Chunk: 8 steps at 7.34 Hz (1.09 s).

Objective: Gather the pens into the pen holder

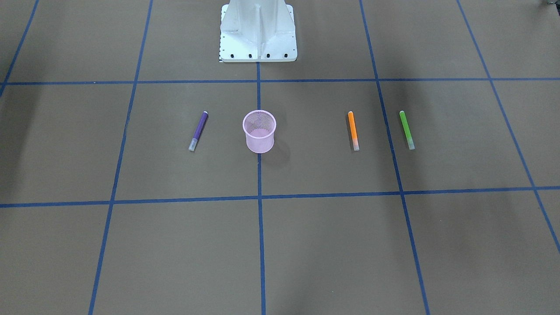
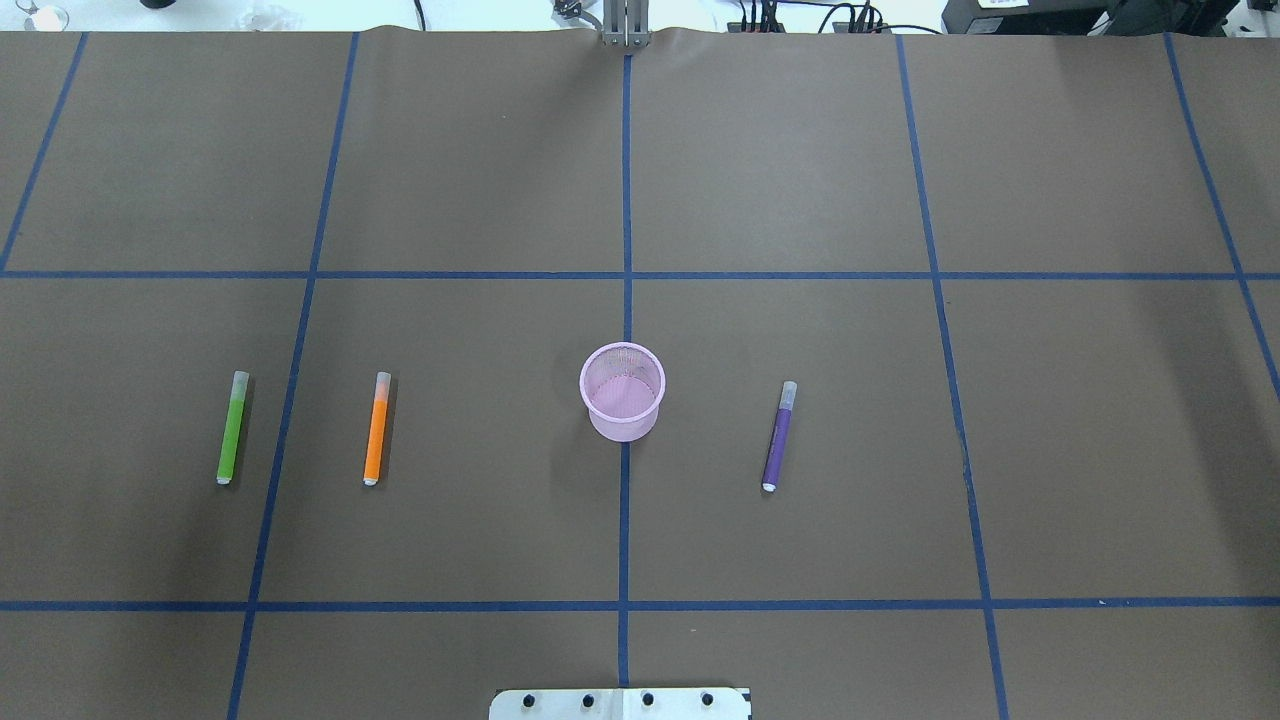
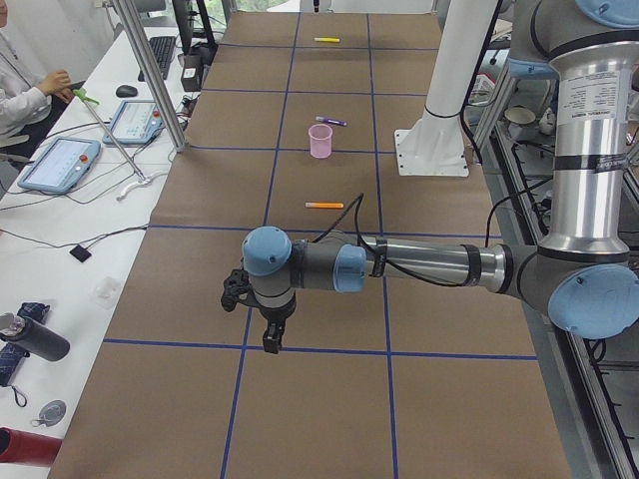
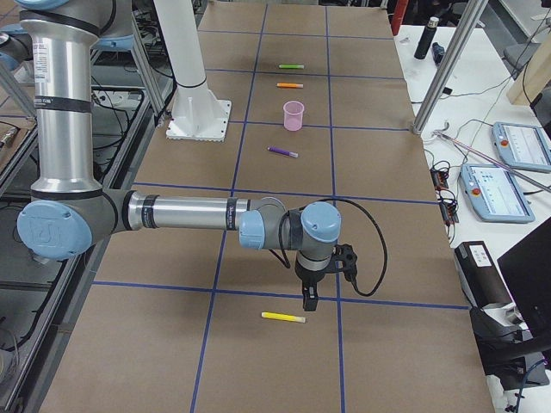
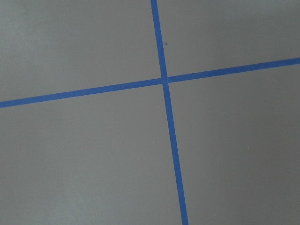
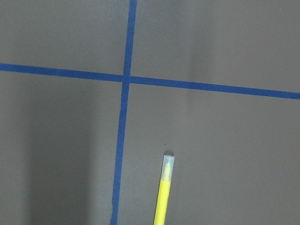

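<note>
The pink mesh pen holder [image 2: 622,415] stands upright mid-table and looks empty; it also shows in the front view [image 1: 259,139]. The purple pen [image 2: 778,440] lies on its right. The orange pen [image 2: 376,430] and green pen [image 2: 231,430] lie on its left. The yellow pen [image 4: 283,317] lies far out at the right end of the table, and its capped end shows in the right wrist view [image 6: 163,197]. My right gripper [image 4: 308,301] hangs high above the table near the yellow pen. My left gripper [image 3: 270,334] hangs over bare table at the left end. I cannot tell whether either is open or shut.
The white robot base [image 1: 258,35] stands on my side of the holder. Blue tape lines [image 5: 164,79] cross the brown table cover. Side benches carry teach pendants [image 4: 508,172], cables and a bottle [image 3: 30,339]. A seated person [image 3: 20,80] is beside the table's right half.
</note>
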Motion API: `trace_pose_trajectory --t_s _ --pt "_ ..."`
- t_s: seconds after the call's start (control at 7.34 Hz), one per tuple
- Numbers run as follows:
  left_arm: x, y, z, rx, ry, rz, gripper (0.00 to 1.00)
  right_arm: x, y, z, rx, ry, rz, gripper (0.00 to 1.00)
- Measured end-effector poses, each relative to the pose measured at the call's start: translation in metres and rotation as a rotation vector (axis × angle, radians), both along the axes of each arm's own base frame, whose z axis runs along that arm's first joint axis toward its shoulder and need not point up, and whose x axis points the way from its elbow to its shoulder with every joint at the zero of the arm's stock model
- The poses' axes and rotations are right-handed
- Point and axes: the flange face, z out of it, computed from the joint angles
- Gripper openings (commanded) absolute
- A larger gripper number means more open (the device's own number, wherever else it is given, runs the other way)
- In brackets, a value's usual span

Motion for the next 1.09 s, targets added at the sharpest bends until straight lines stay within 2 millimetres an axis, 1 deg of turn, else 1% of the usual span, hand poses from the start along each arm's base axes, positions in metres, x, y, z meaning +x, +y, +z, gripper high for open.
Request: trace_pose_trajectory --t_s 0.14,0.27,0.41,0.54,0.68,0.82,0.95,1.09 --pt "0.0 -0.002 -0.005 0.019 0.0 -0.002 1.0 0.0 -0.003 -0.005 0.011 0.001 0.001 1.0" --pt "0.0 -0.005 -0.014 0.063 0.001 -0.004 1.0 0.0 -0.008 -0.016 0.033 0.002 0.001 1.0" --pt "0.0 -0.01 -0.024 0.123 0.002 -0.005 1.0 0.0 -0.015 -0.03 0.061 0.002 0.001 1.0" --pt "0.0 -0.017 -0.035 0.196 0.002 -0.006 1.0 0.0 -0.026 -0.046 0.094 0.001 0.001 1.0" --pt "0.0 -0.027 -0.049 0.275 -0.003 -0.009 1.0 0.0 -0.034 -0.057 0.126 0.0 0.002 1.0" --pt "-0.001 -0.035 -0.06 0.337 -0.011 -0.011 1.0 0.0 -0.033 -0.057 0.161 -0.001 0.004 1.0" --pt "-0.001 -0.039 -0.066 0.369 -0.013 -0.012 1.0 0.0 -0.022 -0.048 0.199 -0.002 0.009 1.0" --pt "-0.001 -0.04 -0.069 0.383 -0.014 -0.011 1.0 0.001 -0.007 -0.03 0.224 -0.006 0.033 0.99"
